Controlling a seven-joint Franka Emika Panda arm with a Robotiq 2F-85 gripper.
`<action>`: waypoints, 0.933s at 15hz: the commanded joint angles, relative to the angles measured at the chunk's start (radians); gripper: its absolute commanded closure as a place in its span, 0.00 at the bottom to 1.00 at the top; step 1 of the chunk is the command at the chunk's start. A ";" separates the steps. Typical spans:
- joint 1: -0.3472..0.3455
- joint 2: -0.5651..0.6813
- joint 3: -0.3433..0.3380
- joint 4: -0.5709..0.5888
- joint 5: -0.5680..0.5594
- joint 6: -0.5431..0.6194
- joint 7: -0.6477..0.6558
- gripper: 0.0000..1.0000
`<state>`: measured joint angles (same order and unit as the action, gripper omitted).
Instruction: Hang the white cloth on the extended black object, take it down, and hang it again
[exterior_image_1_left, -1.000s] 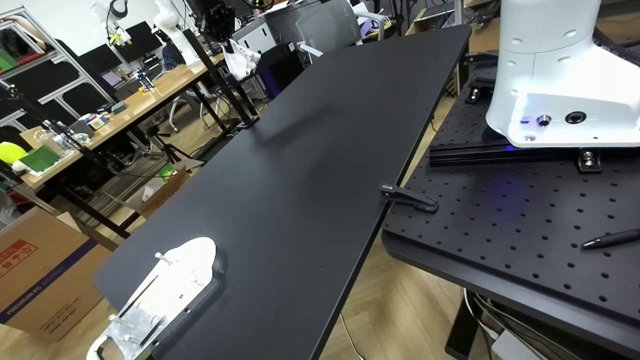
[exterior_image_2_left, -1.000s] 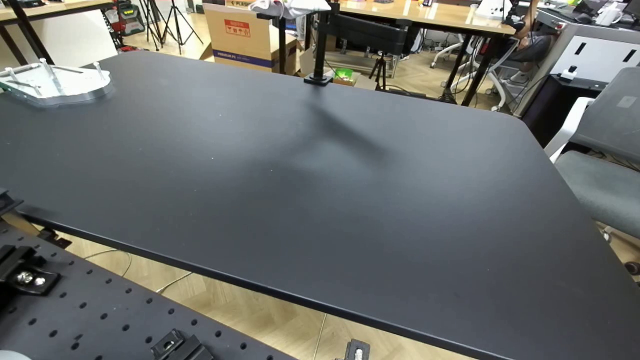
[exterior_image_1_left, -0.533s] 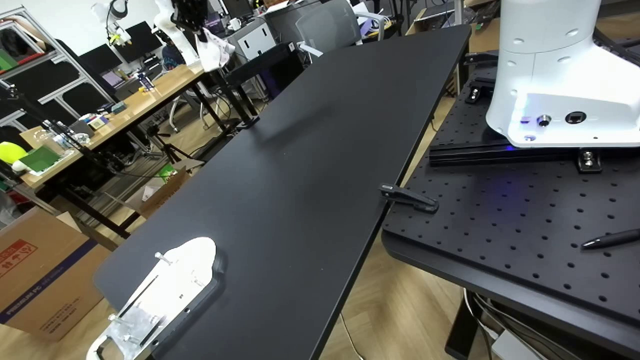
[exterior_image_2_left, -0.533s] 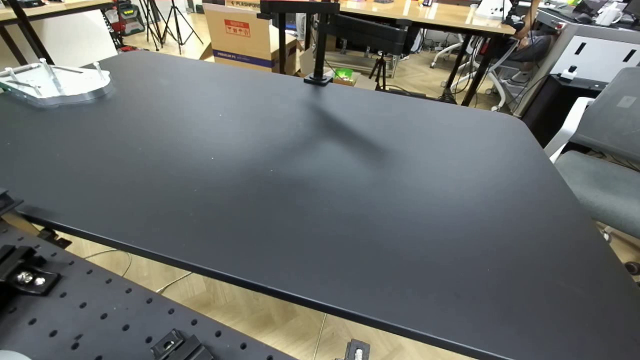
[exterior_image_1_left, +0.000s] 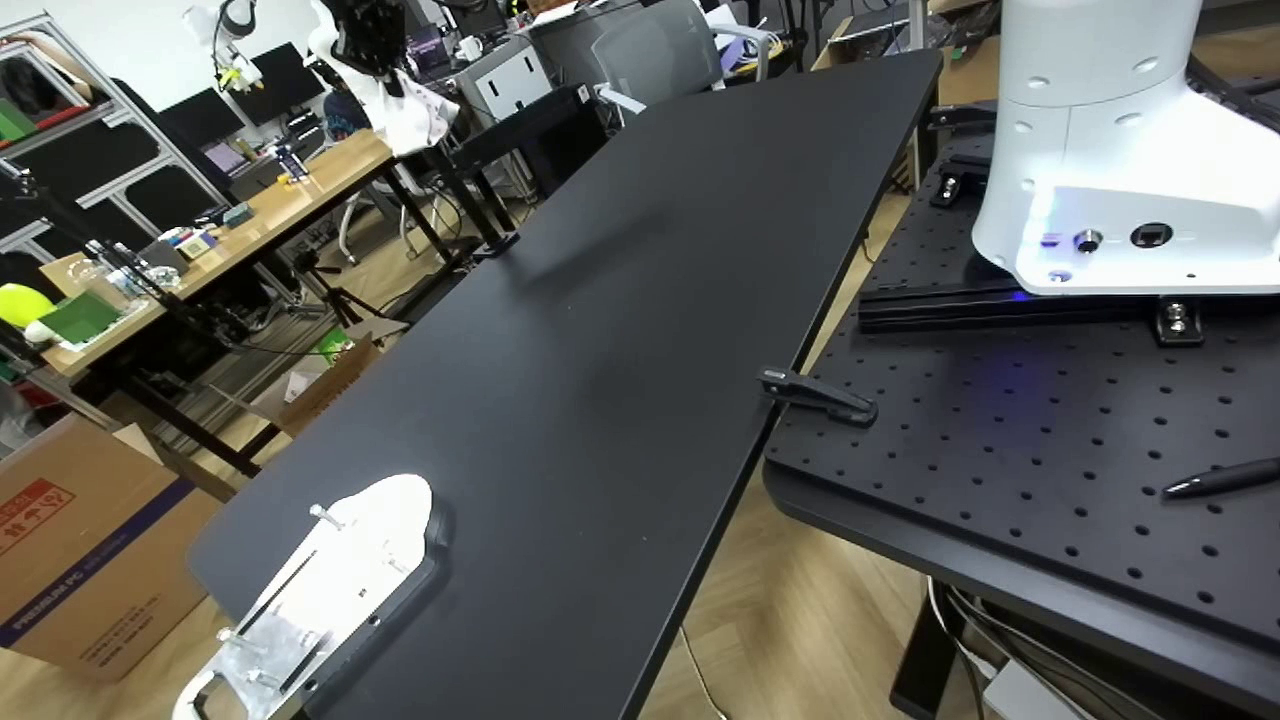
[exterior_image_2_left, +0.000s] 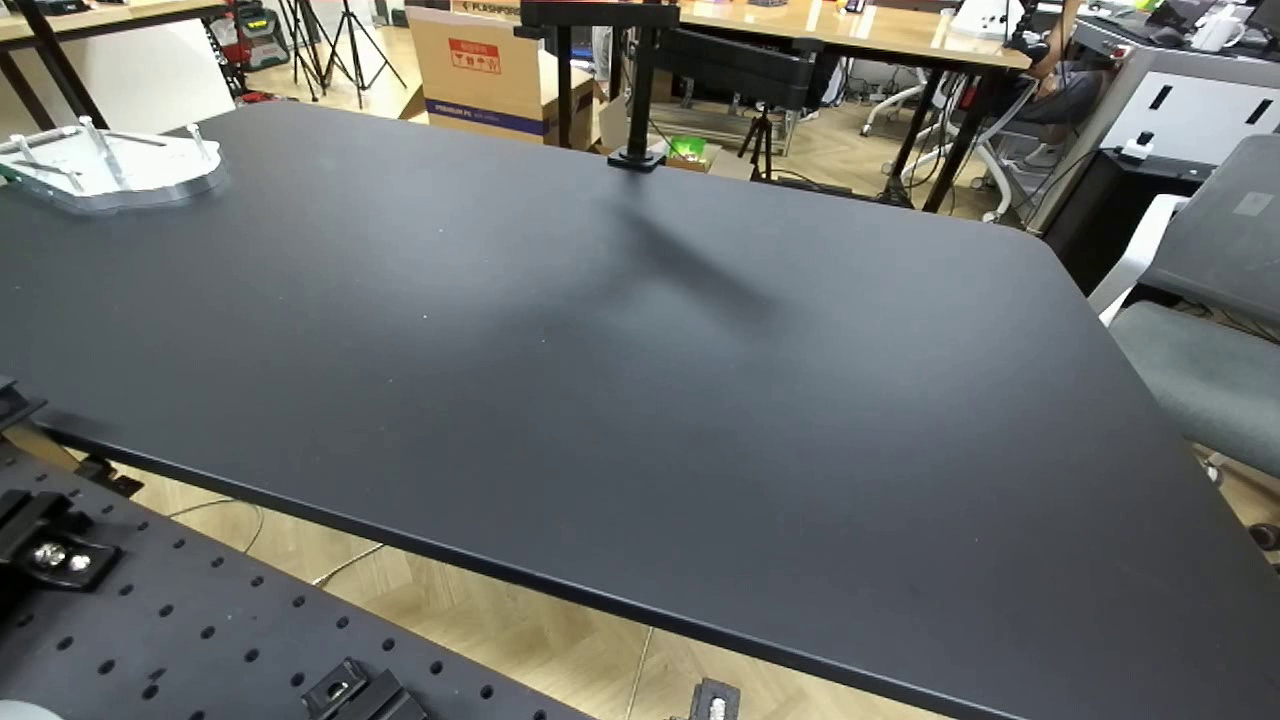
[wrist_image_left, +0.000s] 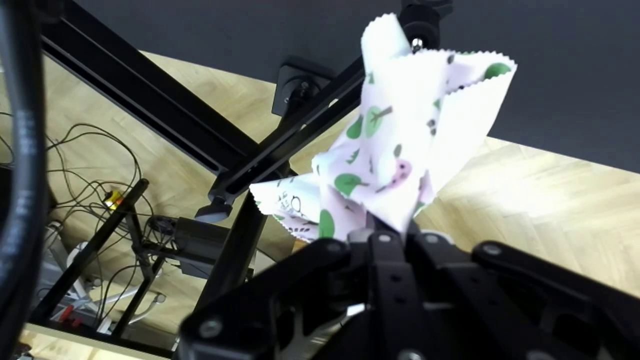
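Observation:
The white cloth (wrist_image_left: 395, 130), printed with green leaves and pink shapes, is bunched up, its upper end pinched in my gripper (wrist_image_left: 392, 227). Parts of it hide my fingertips in the wrist view. In an exterior view the cloth (exterior_image_1_left: 415, 118) hangs beneath my dark gripper (exterior_image_1_left: 392, 86), high up past the far table edge. The extended black object is a jointed arm (exterior_image_2_left: 600, 14) on a post clamped to that edge. From the wrist, the cloth overlaps part of this black arm (wrist_image_left: 320, 125); whether they touch I cannot tell. Cloth and gripper are outside one exterior picture.
On the black table (exterior_image_1_left: 620, 350) lies an oblong white-and-clear plastic object (exterior_image_1_left: 350, 550). The arm's post (exterior_image_2_left: 640, 100) rises at the table's far edge. A grey chair (exterior_image_2_left: 1210, 300) stands by the table's end. A thick dark cable (wrist_image_left: 22, 150) crosses the wrist view.
The cloth and gripper have shifted left in an exterior view, lastly a little downward. A second ago cloth showed over the black arm at the top of an exterior view; now it is out of that picture.

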<state>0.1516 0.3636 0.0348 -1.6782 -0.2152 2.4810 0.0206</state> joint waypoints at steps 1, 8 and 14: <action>-0.008 0.005 0.005 -0.020 0.025 0.001 0.015 0.99; -0.016 0.007 0.013 -0.095 0.092 0.000 0.005 0.99; -0.010 -0.051 0.008 -0.179 0.098 0.029 0.017 0.99</action>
<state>0.1474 0.3784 0.0371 -1.7868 -0.1171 2.4952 0.0193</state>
